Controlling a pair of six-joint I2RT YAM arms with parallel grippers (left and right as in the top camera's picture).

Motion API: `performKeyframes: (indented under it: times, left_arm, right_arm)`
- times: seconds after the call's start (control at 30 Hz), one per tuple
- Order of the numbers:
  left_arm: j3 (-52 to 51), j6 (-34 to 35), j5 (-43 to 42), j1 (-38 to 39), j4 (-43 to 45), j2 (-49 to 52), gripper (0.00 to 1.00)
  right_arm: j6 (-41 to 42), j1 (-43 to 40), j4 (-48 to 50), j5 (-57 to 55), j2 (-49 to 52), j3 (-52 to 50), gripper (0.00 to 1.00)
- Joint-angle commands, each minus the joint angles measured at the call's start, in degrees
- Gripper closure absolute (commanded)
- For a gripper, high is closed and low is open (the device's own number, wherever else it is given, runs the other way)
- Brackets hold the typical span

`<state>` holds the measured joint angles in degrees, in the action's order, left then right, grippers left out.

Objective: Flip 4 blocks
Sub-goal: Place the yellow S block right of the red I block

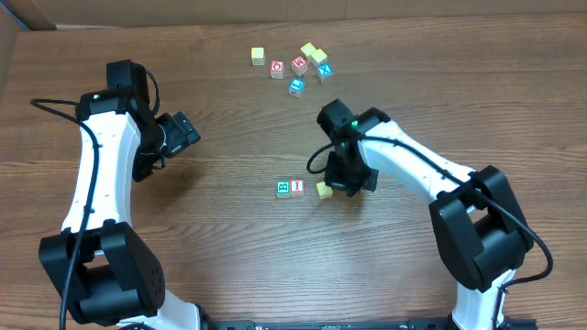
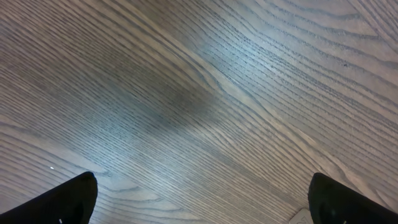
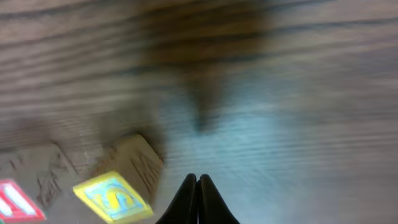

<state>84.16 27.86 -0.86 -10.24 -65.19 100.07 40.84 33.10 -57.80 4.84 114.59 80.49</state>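
With the right gripper (image 3: pixel 198 198) closed empty, fingers together just beside the yellow-faced wooden cube (image 3: pixel 115 196) at mid-table, and the left gripper (image 2: pixel 202 193) spread wide over the brown wooden table (image 2: pixel 199 74), a sideways nudge risked sliding that cube into the neighbouring red-marked cube (image 1: pixel 297 187) instead of flipping it.

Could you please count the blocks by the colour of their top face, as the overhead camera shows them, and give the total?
Yellow blocks: 4
Red blocks: 3
Blue blocks: 2
Green block: 1
Total: 10
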Motion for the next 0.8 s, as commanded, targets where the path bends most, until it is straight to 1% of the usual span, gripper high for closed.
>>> performKeyframes:
  times: [0.0, 0.07, 0.33, 0.77]
  left_arm:
    - [1.16, -0.87, 0.17, -0.17, -0.13, -0.98, 0.00]
    - [1.16, -0.87, 0.20, -0.17, -0.13, -0.98, 0.00]
    - [1.16, -0.87, 0.17, -0.17, -0.13, -0.98, 0.00]
    - [1.16, -0.87, 0.17, -0.17, -0.13, -0.98, 0.00]
  right_arm:
    - [1.18, 0.87, 4.33, 2.99, -1.33, -2.67, 0.96]
    - [1.18, 1.31, 6.64, 4.00, -1.33, -3.52, 0.96]
    - [1.18, 3.61, 8.63, 5.31, -1.33, -3.54, 0.96]
    - [1.05, 3.48, 11.69, 4.24, -1.33, -3.54, 0.94]
